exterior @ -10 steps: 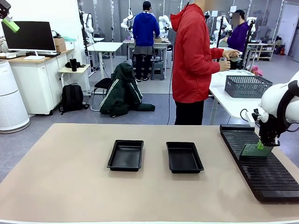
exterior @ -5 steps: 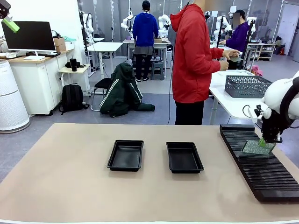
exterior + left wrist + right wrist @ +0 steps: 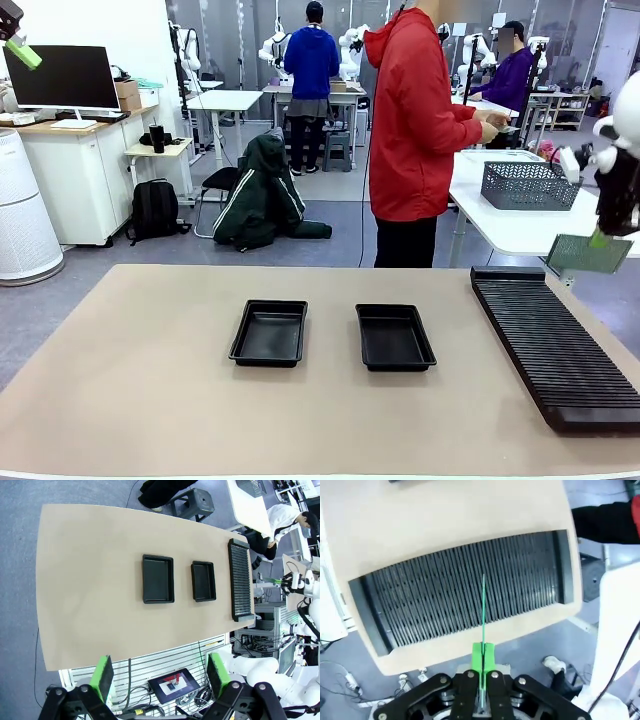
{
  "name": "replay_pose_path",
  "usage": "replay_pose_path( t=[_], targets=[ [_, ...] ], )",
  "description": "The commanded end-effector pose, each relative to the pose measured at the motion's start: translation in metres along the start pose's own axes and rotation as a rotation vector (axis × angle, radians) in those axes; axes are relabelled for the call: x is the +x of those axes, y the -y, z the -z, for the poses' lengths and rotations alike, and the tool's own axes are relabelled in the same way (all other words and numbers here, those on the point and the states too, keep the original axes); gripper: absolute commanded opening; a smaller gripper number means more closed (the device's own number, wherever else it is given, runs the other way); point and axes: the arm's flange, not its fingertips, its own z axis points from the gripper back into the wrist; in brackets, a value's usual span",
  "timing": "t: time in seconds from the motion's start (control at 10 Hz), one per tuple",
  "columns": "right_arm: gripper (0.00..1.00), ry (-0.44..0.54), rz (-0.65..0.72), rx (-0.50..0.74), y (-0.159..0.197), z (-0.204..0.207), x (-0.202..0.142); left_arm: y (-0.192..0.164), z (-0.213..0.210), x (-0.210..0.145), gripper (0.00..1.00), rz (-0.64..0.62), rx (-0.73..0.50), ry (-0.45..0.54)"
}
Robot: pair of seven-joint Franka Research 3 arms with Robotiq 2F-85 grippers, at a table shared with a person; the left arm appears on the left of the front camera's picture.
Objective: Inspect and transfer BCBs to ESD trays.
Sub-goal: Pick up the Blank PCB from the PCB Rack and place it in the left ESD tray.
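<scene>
The bench [image 3: 150,390] had a smooth, matt beige top. The left ESD tray [image 3: 269,332] and right ESD tray [image 3: 394,337] looked like black plastic with a slight sheen. The rack [image 3: 555,350] was ribbed matt black plastic. The BCB [image 3: 588,254] was thin, pale green and finely textured.

The left gripper [image 3: 160,676] is black, built of jointed links studded with pale round bolt heads [image 3: 55,692], and each finger ends in a flat, bright-green pad [image 3: 104,677]. White, rounded arm shells [image 3: 260,666] bulge beside it. The right gripper [image 3: 482,652] has the same black linkage with light bolt heads and slim green pads. The right arm [image 3: 628,115] is glossy white and rounded, with a black wrist section [image 3: 618,190]; seen from the left wrist camera, a dark cable [image 3: 304,620] runs along it. The person [image 3: 412,130] wears a red hooded jacket with long sleeves [image 3: 462,118] and dark trousers [image 3: 404,243].
</scene>
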Motion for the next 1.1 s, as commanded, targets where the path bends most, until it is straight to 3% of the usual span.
replay_pose_path(
  t=[0.0,0.6,0.9,1.0],
  targets=[
    [0.0,-0.007,0.054,0.009,0.014,-0.032,0.009,-0.001,0.0,-0.002,1.0,0.0,-0.001,0.0],
    [0.0,0.047,0.142,-0.01,0.037,-0.156,0.01,-0.001,0.0,-0.002,1.0,0.0,-0.001,0.0],
    [0.0,0.073,0.222,0.019,0.047,-0.177,0.008,-0.001,0.0,-0.002,1.0,0.0,-0.001,0.0],
    [0.0,0.045,0.128,-0.028,0.033,-0.172,0.007,-0.001,0.0,-0.002,1.0,0.0,-0.001,0.0]
  ],
)
